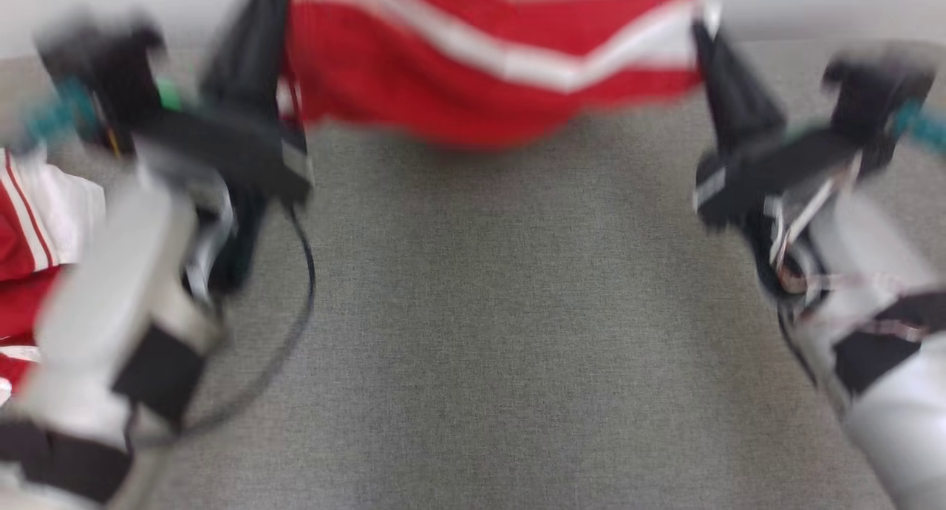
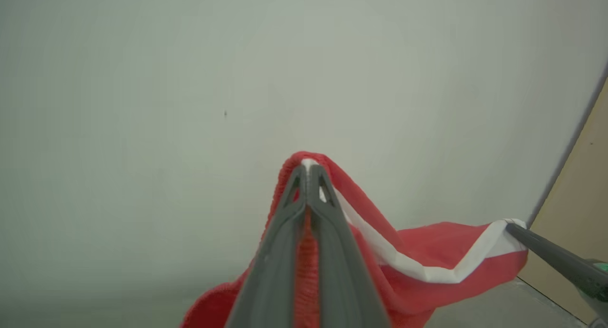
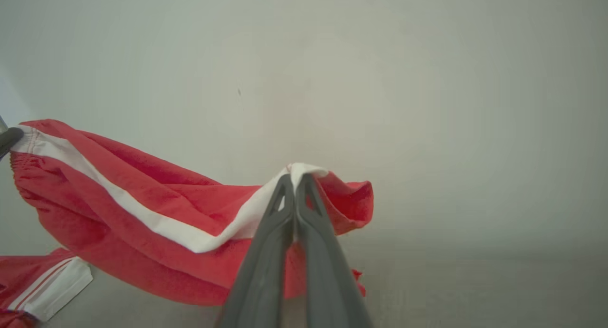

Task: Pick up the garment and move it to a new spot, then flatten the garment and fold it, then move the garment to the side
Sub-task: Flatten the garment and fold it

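Held aloft between two grippers: a red garment [image 1: 473, 66] with a white stripe, spread over the far part of a grey fabric surface [image 1: 517, 310]. Long axis left to right, upper edge pulled roughly level, middle sagging towards the surface, white stripe dipping in a shallow V along the span.

Pinched at the left corner by the left gripper [image 2: 308, 168]: jaws pressed together, red knit cloth squeezed into the slit between the fingers, a fold of white trim capping the tips. Pinched at the right corner by the right gripper [image 3: 294, 178]: jaws likewise closed tight on the white-edged hem, a red flap curling off to the right of the tips.

From the head view, heavily blurred: both arms at the near left and near right, dark fingers reaching far towards the cloth, a black cable [image 1: 312, 273] looping beside the left arm, and a second garment [image 1: 37, 229], red and white, lying at the left edge of the surface.

From the left wrist view, sharp: a pale wall [image 2: 190, 81] behind the cloth, a tan panel [image 2: 584, 199] at the right, and the other arm's finger meeting the white corner.

From the right wrist view: the whole sagging span, lower edge hanging close to the surface, contact with it impossible to tell; the second garment's white cuff down at the left, and the other arm's fingertip at the left corner.
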`<state>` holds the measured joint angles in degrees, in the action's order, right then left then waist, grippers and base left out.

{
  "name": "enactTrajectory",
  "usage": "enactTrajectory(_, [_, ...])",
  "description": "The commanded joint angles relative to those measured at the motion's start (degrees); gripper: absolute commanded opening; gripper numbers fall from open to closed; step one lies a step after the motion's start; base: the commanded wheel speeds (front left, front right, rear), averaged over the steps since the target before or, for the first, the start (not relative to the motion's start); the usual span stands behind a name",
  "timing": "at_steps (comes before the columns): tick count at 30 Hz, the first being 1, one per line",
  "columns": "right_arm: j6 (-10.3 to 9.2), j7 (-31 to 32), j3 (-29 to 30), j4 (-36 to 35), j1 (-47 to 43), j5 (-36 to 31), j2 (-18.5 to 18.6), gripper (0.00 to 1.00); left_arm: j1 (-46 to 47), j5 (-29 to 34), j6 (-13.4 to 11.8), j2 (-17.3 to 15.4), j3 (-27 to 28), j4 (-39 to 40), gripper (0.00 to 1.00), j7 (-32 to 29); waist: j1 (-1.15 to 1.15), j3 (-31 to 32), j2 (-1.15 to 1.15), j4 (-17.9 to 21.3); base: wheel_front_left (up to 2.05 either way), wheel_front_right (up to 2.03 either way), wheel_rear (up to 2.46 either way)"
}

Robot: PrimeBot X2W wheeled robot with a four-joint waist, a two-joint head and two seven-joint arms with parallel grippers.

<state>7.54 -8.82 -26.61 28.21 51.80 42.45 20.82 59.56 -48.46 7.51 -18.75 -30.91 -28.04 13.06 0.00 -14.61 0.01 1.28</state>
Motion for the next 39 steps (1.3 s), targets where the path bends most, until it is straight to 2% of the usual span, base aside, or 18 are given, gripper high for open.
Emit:
enactTrajectory(1, [-0.11, -1.2, -0.8, -0.1, -3.2, 0.7, 1.2, 0.0, -4.8, -1.1, -0.1, -0.3, 0.0, 1.0, 0.0, 0.8, 0.0, 0.2, -0.01, -0.1, 0.0, 0.0, 0.0])
enactTrajectory(3, [-0.11, -2.4, -2.2, -0.2, -8.4, 1.5, 2.3, 0.0, -11.4, -1.6, -0.1, -1.0, 0.4, 2.6, 0.0, 1.7, 0.0, 0.5, -0.01, -0.2, 0.0, 0.0, 0.0])
enactTrajectory(9, [-0.11, -4.7, -3.1, -0.8, -22.4, 4.3, 3.7, 0.0, -30.1, -1.3, -1.3, 0.3, 4.3, 8.4, 0.0, 2.1, 0.0, 1.3, -0.01, -0.4, 0.0, 0.0, 0.0])
enactTrajectory(14, [-0.11, -5.9, -2.0, -0.5, -29.6, 3.2, 2.2, 0.0, -41.6, 1.4, -2.0, 2.9, 9.6, 11.2, 0.0, 2.2, 0.0, 1.0, -0.01, 0.0, 0.0, 0.0, 0.0])
enactTrajectory(19, [-0.11, -6.1, -0.9, 0.2, -32.5, 2.6, 0.0, 0.0, -46.7, 3.8, -1.4, 5.6, 12.2, 9.7, 0.0, 2.2, 0.0, 0.9, -0.01, 0.5, 0.0, 0.0, 0.0])
enactTrajectory(20, [-0.11, -6.2, -0.6, 0.5, -32.9, 2.3, -0.1, 0.16, -47.2, 4.3, -1.2, 6.0, 12.3, 9.1, 0.0, 2.2, 0.0, 1.1, -0.01, 0.5, 0.0, 0.0, 0.0])
enactTrajectory(21, [-0.11, -6.2, -0.2, 0.7, -33.2, 2.0, -0.3, 0.69, -47.7, 4.7, -1.1, 6.5, 12.3, 8.5, 0.0, 2.2, 0.0, 1.3, -0.01, 0.5, 0.0, 0.0, 0.0])
enactTrajectory(22, [-0.11, -6.3, 0.3, 1.0, -33.7, 2.1, -0.6, 1.0, -47.8, 5.7, -1.0, 6.9, 12.3, 8.0, 0.04, 2.2, 0.0, 1.6, -0.01, 0.4, 0.0, 0.0, 0.0])
enactTrajectory(23, [-0.11, -6.3, 0.6, 1.1, -34.2, 2.0, -0.9, 1.0, -47.8, 6.4, -1.1, 7.0, 12.5, 7.7, 0.64, 2.2, 0.0, 1.8, -0.01, 0.3, 0.0, 0.0, 0.0])
enactTrajectory(24, [-0.11, -6.3, 1.3, 1.1, -34.8, 1.6, -0.7, 1.0, -48.4, 7.6, -0.8, 7.7, 12.8, 7.2, 1.0, 2.2, 0.0, 2.3, -0.01, 0.1, 0.0, 0.0, 0.0])
enactTrajectory(33, [-0.11, -6.2, 3.6, 0.1, -36.5, -1.5, -0.7, 1.0, -48.9, 12.1, -0.4, 8.9, 13.7, 6.1, 1.0, 2.2, 0.0, 3.7, -0.01, -0.5, 0.0, 0.0, 0.0])
enactTrajectory(39, [-0.11, -4.3, 3.7, 1.0, -35.8, -3.0, -1.2, 1.0, -47.1, 14.1, -0.1, 8.3, 11.0, 3.1, 1.0, 2.2, 0.0, 4.2, -0.01, -1.2, 0.0, 0.0, 0.0])
